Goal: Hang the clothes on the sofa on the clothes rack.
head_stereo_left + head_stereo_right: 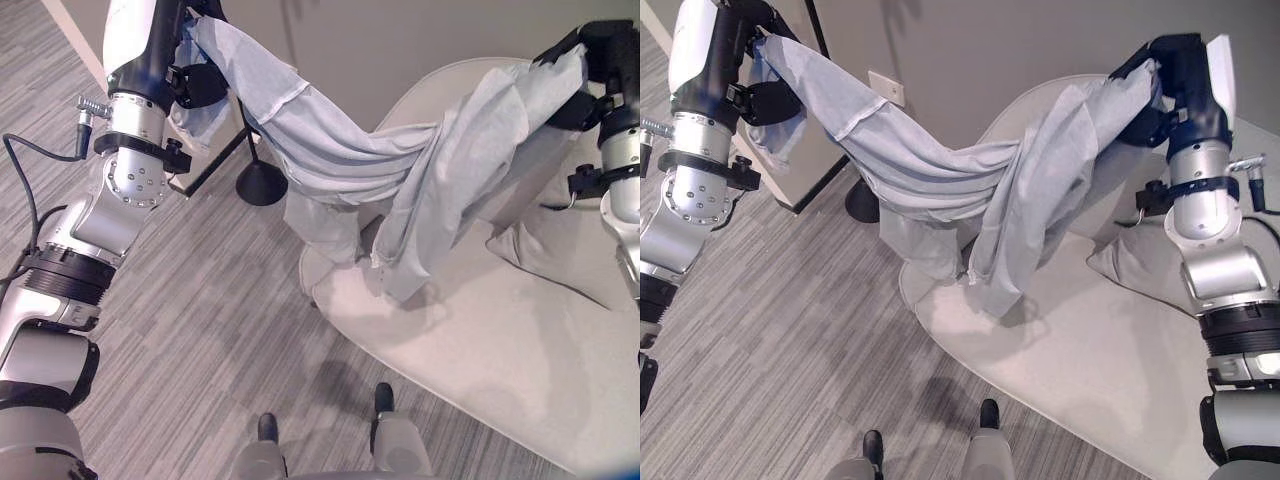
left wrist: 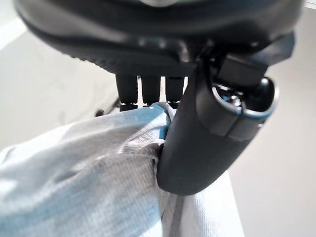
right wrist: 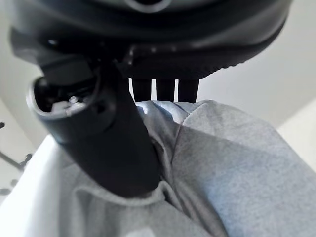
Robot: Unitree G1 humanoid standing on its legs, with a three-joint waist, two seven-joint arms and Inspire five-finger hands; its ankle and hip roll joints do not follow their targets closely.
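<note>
Both the left robot hand [image 1: 200,82] and right robot hand [image 1: 1155,75] pinch the pale blue-grey cloth garment [image 1: 970,180], stretched wide above the cream sofa [image 1: 1090,340] for hanging.

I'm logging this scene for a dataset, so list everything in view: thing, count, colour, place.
Garment: one, pale blue-grey, stretched in the air between both hands, its middle sagging over the sofa's edge.
Sofa: one, off-white, right half of the floor.
Cushion: one, off-white, on the sofa by the right arm.
Rack base: one, black, round, on the floor behind the garment.
Carpet: grey, striped.
Left hand: dark, pinching one garment end.
Right hand: dark, pinching the other end.
</note>
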